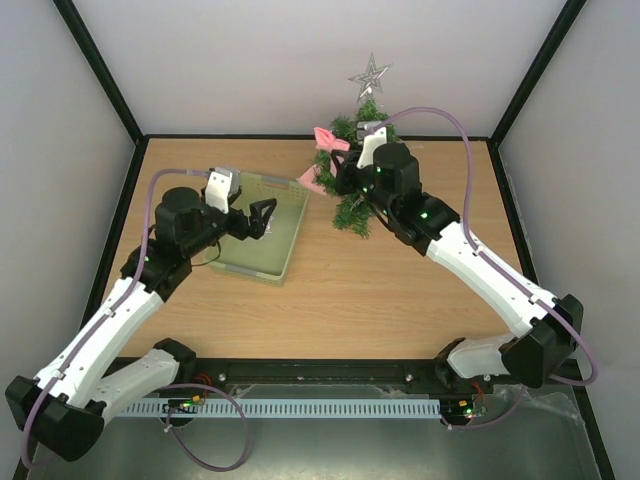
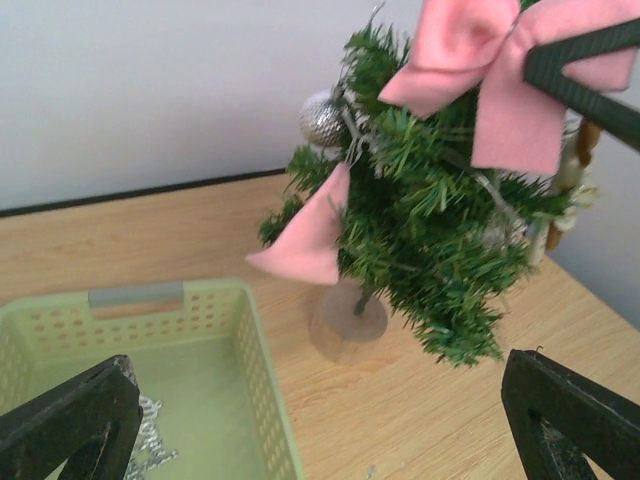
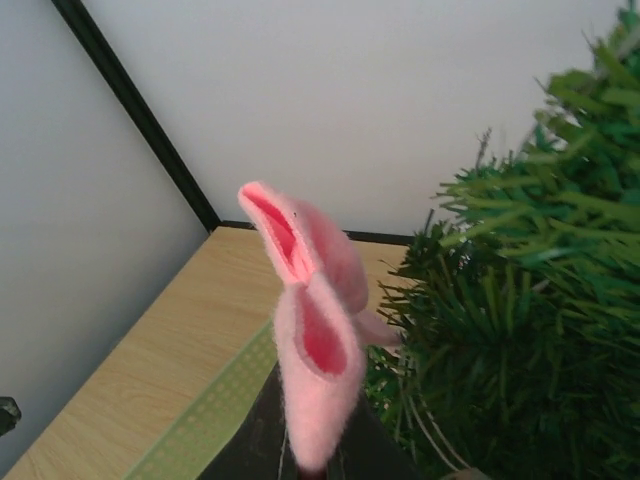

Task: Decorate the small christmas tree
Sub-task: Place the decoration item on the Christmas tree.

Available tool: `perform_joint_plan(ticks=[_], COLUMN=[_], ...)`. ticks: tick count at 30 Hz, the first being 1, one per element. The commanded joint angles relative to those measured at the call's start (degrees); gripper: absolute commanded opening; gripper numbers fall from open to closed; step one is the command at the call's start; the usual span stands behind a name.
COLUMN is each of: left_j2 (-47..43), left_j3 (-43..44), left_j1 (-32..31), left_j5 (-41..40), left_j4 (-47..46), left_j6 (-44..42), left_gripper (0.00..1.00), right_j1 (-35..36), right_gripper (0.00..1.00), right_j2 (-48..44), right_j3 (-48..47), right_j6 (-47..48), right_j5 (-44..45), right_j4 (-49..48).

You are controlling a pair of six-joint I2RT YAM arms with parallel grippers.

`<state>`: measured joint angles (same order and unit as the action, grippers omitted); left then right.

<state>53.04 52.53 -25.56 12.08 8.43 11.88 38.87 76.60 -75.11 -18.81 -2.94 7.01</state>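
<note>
Right end effector (image 3: 306, 452) grips a pink bow (image 3: 312, 330) beside the small christmas tree (image 1: 354, 205), upper centre of the top view.
Partly done: star (image 1: 370, 75), silver ball (image 2: 322, 117) and second bow (image 2: 305, 240) are on; left end effector (image 2: 320, 430) gapes empty over the basket (image 2: 262, 385), where silver trinkets (image 2: 150, 445) remain.

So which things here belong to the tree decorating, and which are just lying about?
Job: small christmas tree, pink bow in the right gripper, pale green basket, silver decorations inside it.
Just there: white cable strip at the near edge.
</note>
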Motion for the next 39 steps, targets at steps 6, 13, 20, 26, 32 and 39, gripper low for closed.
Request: perform_joint_plan(ticks=[6, 13, 20, 26, 32, 39], left_j2=[5.2, 12.8, 22.2, 28.9, 29.4, 31.4], left_j3=[2.9, 10.5, 23.2, 32.6, 30.7, 30.6], left_j1=[2.1, 2.3, 3.4, 3.9, 4.0, 3.2], left_j5=[3.4, 14.6, 17.4, 18.6, 23.3, 29.8], left_j4=[3.5, 4.0, 0.0, 0.1, -7.8, -11.4], left_j6=[4.2, 6.2, 9.1, 9.5, 11.8, 14.1], left_gripper=[0.97, 0.8, 0.58, 0.49, 0.33, 0.25], right_j1=[-2.6, -2.8, -2.8, -2.9, -2.9, -2.8], right_gripper=[0.02, 0.02, 0.02, 0.02, 0.02, 0.02], right_j2=[-2.4, -3.6, -4.3, -6.0, -5.4, -4.6], right_j3=[4.9, 7.5, 9.2, 11.3, 11.9, 12.9], right_j6=[-4.6, -5.9, -10.0, -15.9, -16.8, -17.1], right_j5=[-0.2, 0.0, -1.7, -6.8, -3.7, -3.2], right_j4=[-5.9, -10.5, -16.2, -21.8, -20.8, -22.2])
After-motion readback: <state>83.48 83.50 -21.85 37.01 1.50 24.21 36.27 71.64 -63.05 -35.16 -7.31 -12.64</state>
